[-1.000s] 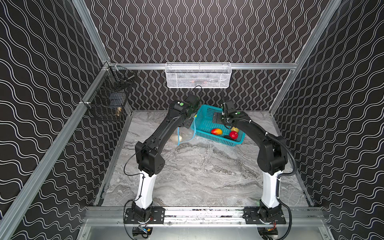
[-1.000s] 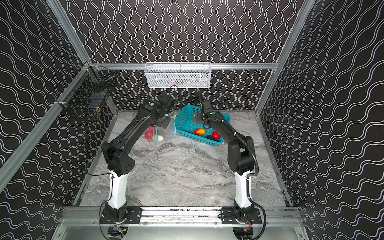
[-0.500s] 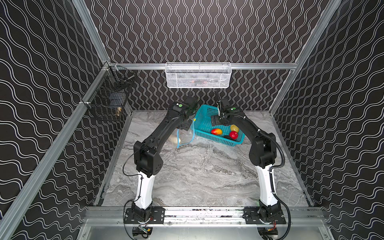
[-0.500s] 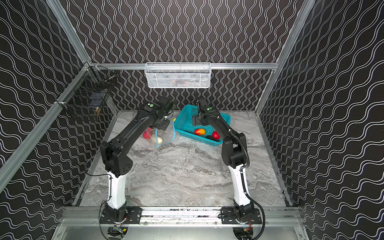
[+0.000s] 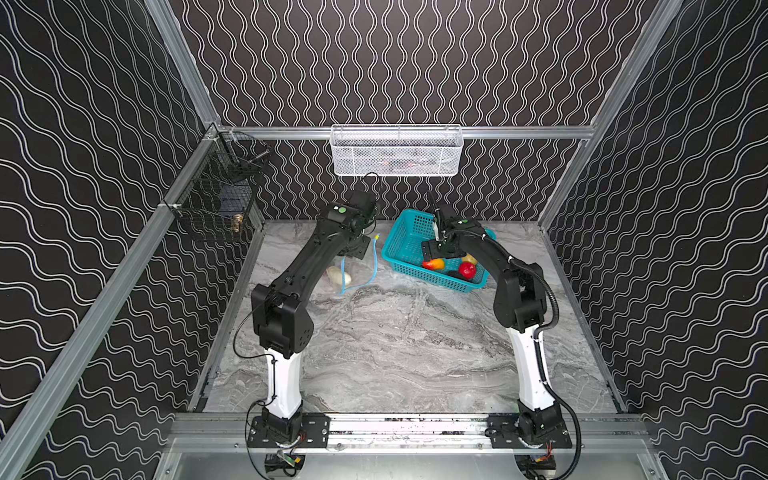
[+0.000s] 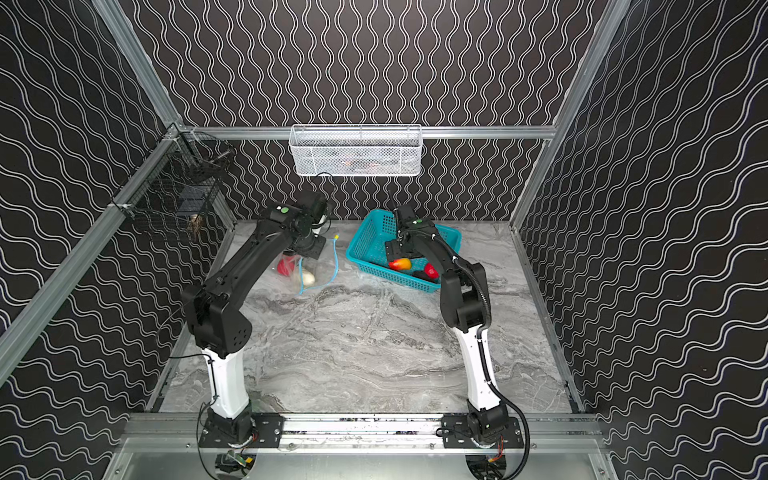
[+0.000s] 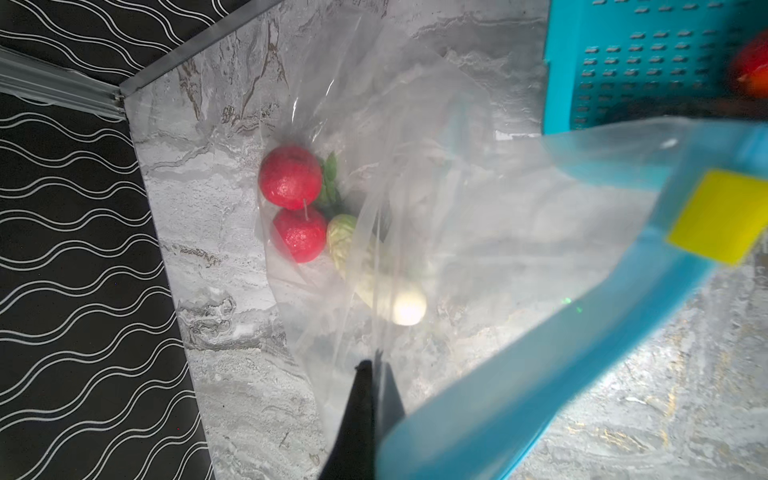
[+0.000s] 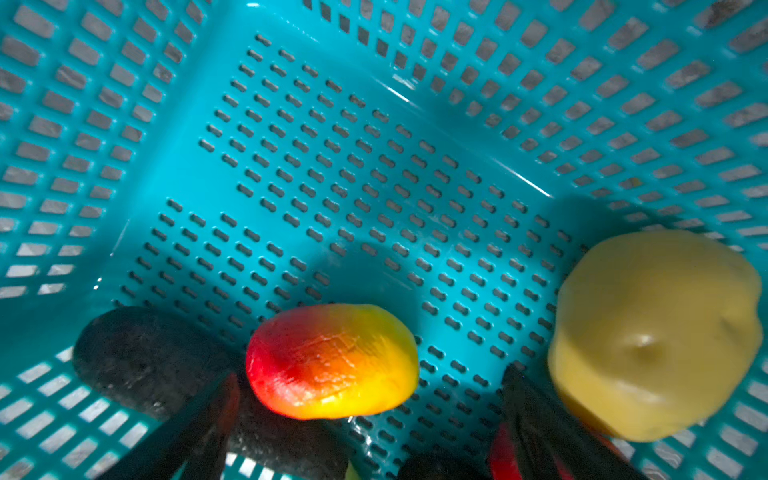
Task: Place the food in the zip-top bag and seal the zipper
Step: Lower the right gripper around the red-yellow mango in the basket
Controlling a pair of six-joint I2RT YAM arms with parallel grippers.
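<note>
Where grey marbled tabletop (image 5: 395, 340) meets black wavy-lined walls (image 5: 374, 62), the zip-top bag (image 6: 318, 259) lies left of centre, beside the teal basket (image 6: 370, 232), holding red round food (image 7: 291, 176). The left gripper (image 7: 376, 368) is pinched together on the bag's plastic, seemingly just beside the blue zipper (image 7: 540, 374); the right gripper (image 8: 370, 382) hangs spread apart over a red-yellow fruit (image 8: 332, 361) in the basket.

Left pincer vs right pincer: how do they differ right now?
Left pincer is shut, pinching the clear bag; right pincer is open, holding nothing. Left pincer works at the bag's mouth; right pincer is down in the teal basket, over the red-yellow fruit. Both are black.
</note>
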